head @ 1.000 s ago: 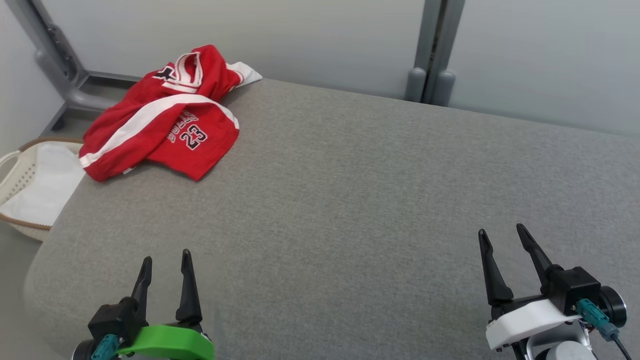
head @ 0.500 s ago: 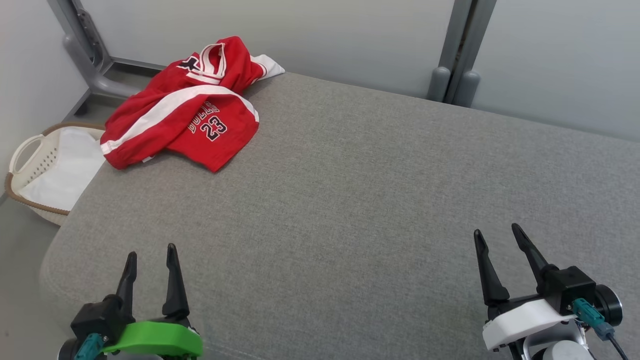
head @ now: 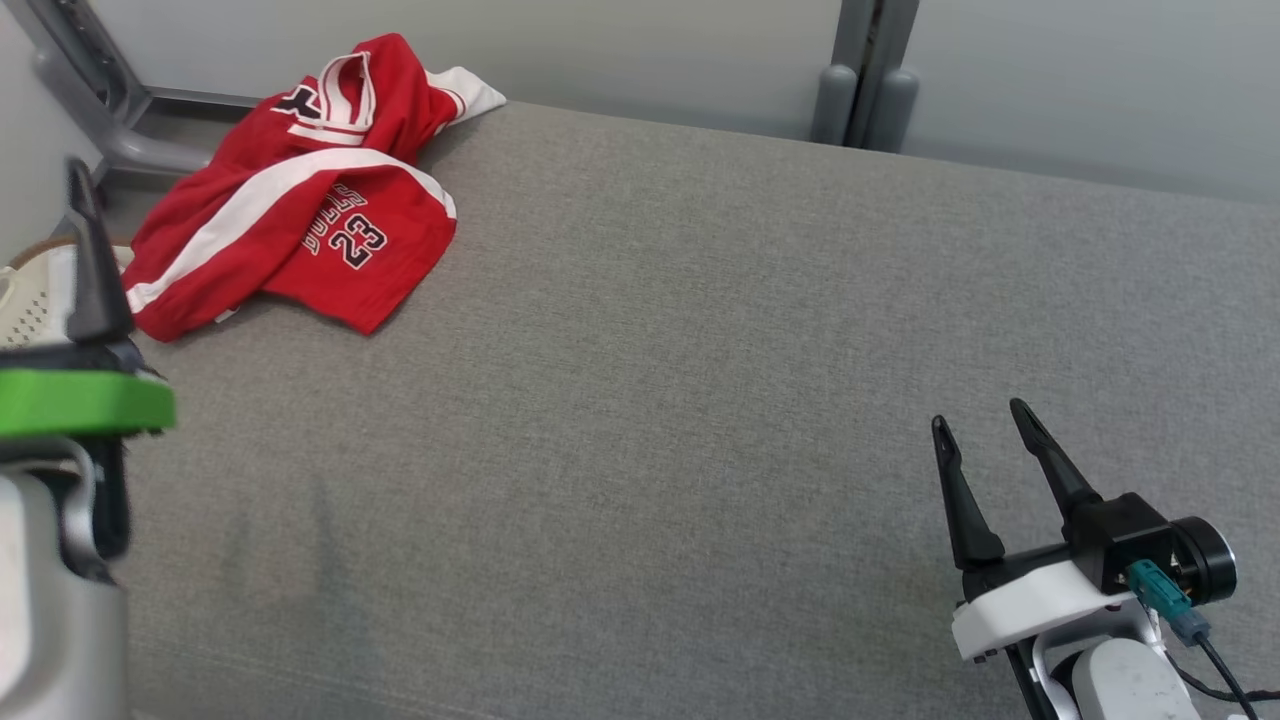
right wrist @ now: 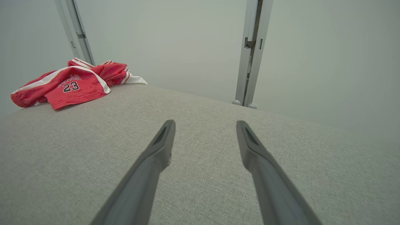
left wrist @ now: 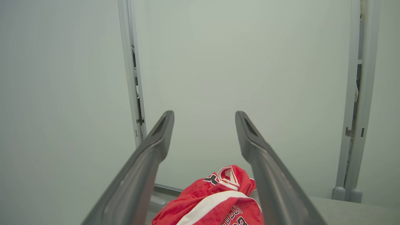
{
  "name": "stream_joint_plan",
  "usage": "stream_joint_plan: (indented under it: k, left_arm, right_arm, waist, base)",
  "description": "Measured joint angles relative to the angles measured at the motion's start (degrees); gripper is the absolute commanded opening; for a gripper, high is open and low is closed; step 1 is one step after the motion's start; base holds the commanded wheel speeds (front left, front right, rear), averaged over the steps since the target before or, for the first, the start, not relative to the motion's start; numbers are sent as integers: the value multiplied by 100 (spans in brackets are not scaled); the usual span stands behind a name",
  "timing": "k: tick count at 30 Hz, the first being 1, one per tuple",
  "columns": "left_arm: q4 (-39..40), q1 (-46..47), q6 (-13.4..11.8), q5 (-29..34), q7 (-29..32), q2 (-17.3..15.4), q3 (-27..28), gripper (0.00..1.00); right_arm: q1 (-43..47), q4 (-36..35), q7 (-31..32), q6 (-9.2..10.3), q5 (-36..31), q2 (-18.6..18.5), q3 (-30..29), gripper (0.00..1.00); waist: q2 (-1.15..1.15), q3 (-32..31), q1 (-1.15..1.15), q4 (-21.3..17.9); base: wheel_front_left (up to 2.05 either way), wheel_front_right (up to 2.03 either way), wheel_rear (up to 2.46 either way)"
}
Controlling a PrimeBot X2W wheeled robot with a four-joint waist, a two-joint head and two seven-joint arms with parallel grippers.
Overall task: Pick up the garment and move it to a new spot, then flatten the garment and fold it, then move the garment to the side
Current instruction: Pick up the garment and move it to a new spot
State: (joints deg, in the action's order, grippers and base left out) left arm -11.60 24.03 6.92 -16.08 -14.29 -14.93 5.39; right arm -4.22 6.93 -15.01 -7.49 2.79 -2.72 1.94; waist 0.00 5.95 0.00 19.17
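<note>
The red garment, a jersey with white stripes and a black 23, lies crumpled at the far left corner of the grey padded surface, toward 10 o'clock from where the robot stands. Its lower folds reach the surface's left rim, and a white tip pokes out toward 12 o'clock, near the pale wall. Off the rim at 9 o'clock sits a white basket with a brown edge.

The left gripper is up high at 9 o'clock, its 2 dark fingers spread wide with nothing between them. Looking along them, the garment shows low in the gap, apart from both fingers. The right gripper sits at 4 o'clock over bare grey fabric, fingers also spread wide and empty, pointing toward 12 o'clock, well apart from the garment. 2 grey posts stand against the wall at 1 o'clock.
</note>
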Motion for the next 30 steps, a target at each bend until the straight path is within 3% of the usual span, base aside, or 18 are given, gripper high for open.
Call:
stream_joint_plan:
  k: [4,8,21,30]
  left_arm:
    - [-432,878,21,-146,204,-530,23,100]
    - [-942,1477,36,-415,396,-789,-83,100]
    - [-3078,2056,46,-1575,1278,-964,-1141,100]
    - [-3752,2220,47,-2201,1560,-1126,-1774,100]
  right_arm:
    - [-130,-42,0,0,-172,0,122,100]
    - [-305,-109,0,-1,-346,0,192,100]
    - [-709,-292,0,-2,-542,-2,221,100]
    - [-733,-436,0,-2,-619,-3,103,100]
  waist:
    - [0,203,0,-158]
    - [0,493,0,-313]
    - [0,1499,0,-904]
    - [0,2001,0,-1208]
  base:
    - [0,0,0]
    - [0,0,0]
    - [0,0,0]
    - [0,0,0]
